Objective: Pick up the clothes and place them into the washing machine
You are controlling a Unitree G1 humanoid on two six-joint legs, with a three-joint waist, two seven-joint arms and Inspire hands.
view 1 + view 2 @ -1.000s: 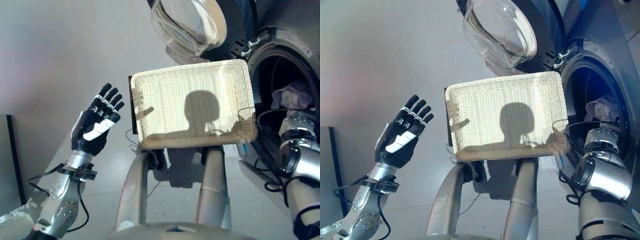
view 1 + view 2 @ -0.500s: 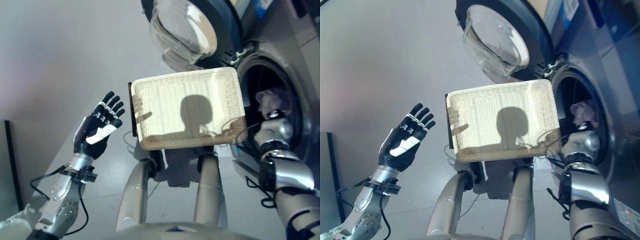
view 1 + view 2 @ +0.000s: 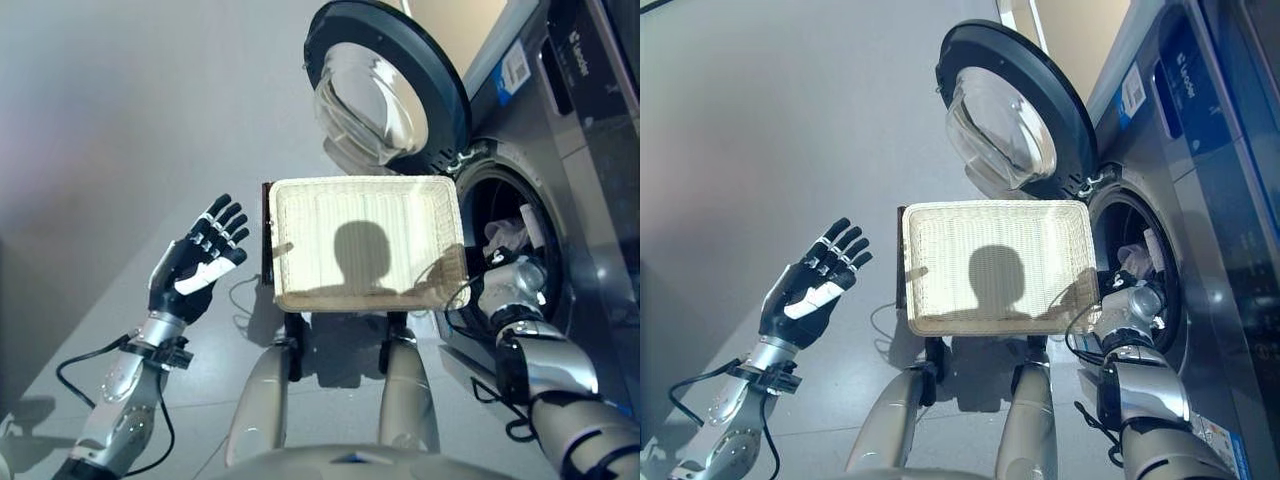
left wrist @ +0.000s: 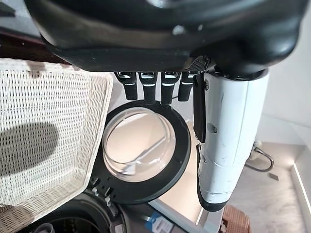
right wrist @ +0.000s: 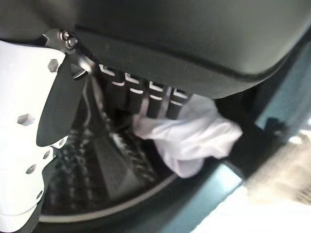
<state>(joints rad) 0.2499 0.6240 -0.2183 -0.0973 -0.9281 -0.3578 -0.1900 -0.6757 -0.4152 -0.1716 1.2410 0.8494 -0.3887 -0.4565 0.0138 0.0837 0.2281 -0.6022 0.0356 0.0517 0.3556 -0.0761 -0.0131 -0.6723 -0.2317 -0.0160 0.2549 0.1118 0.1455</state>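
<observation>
A white cloth (image 5: 189, 138) lies in the open drum (image 3: 500, 215) of the washing machine, just inside the lip. It also shows pale in the drum mouth (image 3: 1132, 258). My right hand (image 5: 146, 97) reaches into the drum with its fingers straight and their tips at the cloth, its thumb apart to the side. My left hand (image 3: 195, 268) is raised at the left with fingers spread, holding nothing. Between my arms stands a white wicker basket (image 3: 320, 215), with nothing in it.
The round glass door (image 3: 380, 90) of the machine stands swung open above the basket and shows in the left wrist view (image 4: 141, 150). The machine's grey front and control panel (image 3: 1210, 120) fill the right side. Grey floor lies to the left.
The whole view has shifted, so the camera moved and more of the machine shows. My right arm still reaches into the drum with the cloth at its hand. My left hand stays raised.
</observation>
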